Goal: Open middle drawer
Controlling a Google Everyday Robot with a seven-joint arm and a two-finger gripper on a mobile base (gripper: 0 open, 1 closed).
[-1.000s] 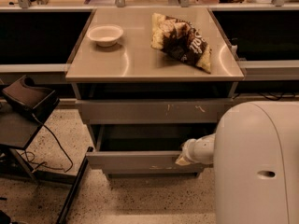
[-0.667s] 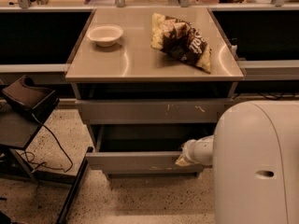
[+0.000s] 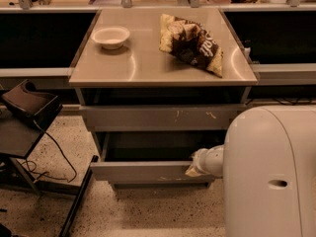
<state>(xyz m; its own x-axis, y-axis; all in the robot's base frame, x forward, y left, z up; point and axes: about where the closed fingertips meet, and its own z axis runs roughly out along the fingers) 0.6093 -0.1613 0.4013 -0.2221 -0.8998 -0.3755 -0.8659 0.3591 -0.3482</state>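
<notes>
My tool (image 3: 190,170) is staying at the three-o'clock end of the middle drawer (image 3: 140,172), which is sitting pulled out as before; I cannot tell its grip.

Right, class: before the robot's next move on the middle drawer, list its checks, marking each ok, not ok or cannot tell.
1. Wide grey metal middle drawer stands partly pulled out: ok.
2. Claw sits at that drawer front's right end: ok.
3. Claw's hold on the drawer: cannot tell.
4. Black stand leg apart from the drawer's left corner: cannot tell.
5. Small white bowl and crumpled brown snack bag lie back from the front edge: ok.
</notes>
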